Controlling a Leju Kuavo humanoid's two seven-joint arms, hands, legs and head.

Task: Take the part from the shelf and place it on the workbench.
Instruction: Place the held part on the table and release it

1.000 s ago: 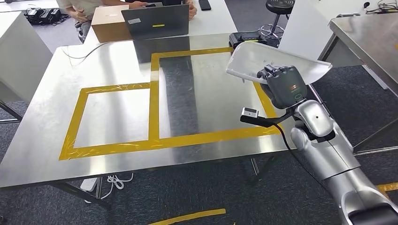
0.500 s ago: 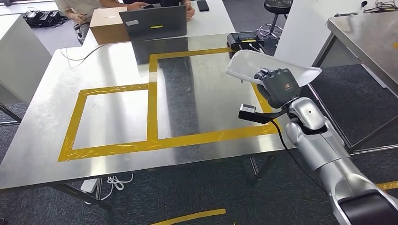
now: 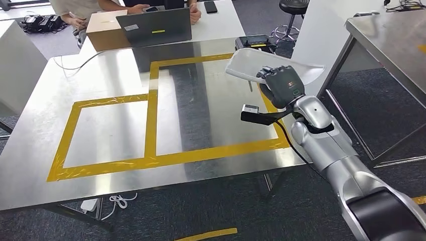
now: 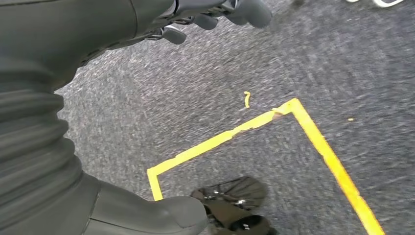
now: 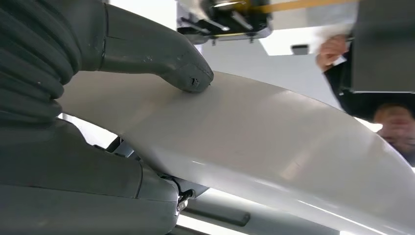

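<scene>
- Carrying the white part [image 3: 251, 64], the right hand [image 3: 281, 86] grasps it above the workbench [image 3: 115, 130], now further in over the yellow tape frame [image 3: 150, 120].
- Left hand [image 4: 215, 14] hangs empty, fingers loose.
- Lowering looks next.

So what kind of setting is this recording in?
Probably a robotics lab or test workspace: a steel workbench marked with yellow tape rectangles, grey carpet, and a person at a laptop behind.
</scene>
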